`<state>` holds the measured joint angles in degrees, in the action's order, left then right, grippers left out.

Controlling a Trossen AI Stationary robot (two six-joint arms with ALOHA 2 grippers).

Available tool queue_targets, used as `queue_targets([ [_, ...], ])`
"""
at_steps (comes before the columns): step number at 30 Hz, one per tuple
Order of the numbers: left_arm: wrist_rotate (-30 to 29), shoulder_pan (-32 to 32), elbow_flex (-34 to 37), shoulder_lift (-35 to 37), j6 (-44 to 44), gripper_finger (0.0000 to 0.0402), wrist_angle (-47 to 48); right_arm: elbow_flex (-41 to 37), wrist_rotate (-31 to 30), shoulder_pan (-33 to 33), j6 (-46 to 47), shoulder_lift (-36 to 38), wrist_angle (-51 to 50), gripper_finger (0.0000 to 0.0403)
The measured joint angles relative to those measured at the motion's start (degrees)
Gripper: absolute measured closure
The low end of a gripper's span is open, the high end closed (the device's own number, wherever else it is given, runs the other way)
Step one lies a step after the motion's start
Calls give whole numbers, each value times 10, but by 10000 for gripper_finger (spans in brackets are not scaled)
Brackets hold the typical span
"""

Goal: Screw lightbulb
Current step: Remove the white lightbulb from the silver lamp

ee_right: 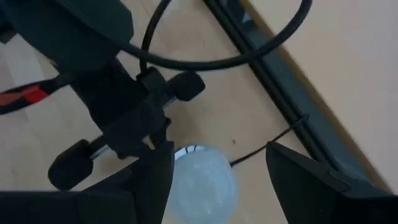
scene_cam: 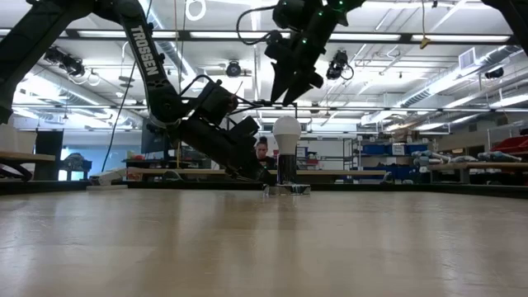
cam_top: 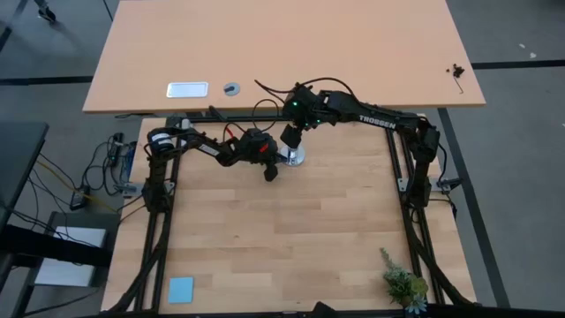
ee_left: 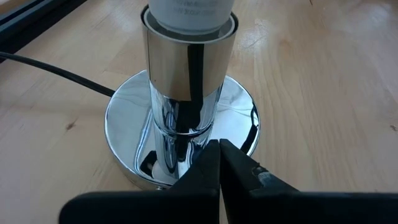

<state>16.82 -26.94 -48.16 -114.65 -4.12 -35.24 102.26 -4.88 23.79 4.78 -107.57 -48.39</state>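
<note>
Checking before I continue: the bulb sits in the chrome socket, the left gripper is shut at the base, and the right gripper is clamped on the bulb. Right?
Not quite. The right gripper is open above the lightbulb, not clamped, as the right wrist view shows. The rest holds: bulb in the chrome socket, left gripper shut at the base.

The lightbulb [scene_cam: 286, 132] stands upright in a chrome socket [scene_cam: 286, 168] on a shiny base [scene_cam: 287, 189] at the far side of the counter [scene_cam: 264, 243]. The right hand [scene_cam: 295, 89] hangs just above the bulb, apart from it, fingers spread. The left hand [scene_cam: 262, 175] slants down beside the socket, just above the base, fingers together.
</note>
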Motion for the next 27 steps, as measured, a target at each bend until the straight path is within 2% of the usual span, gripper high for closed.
queue_targets([
  [3,0,0,0,0,0,396,0,0,25,-7,-4,0,-11,153],
  [7,0,0,0,0,0,396,0,0,24,-20,7,0,-31,151],
  [14,0,0,0,0,0,396,0,0,-42,-31,47,-1,-40,91],
  [18,1,0,0,0,0,396,0,-5,-44,-31,57,-1,-39,60],
  [27,2,0,0,0,1,396,0,-58,-44,-20,60,-2,-2,51],
])
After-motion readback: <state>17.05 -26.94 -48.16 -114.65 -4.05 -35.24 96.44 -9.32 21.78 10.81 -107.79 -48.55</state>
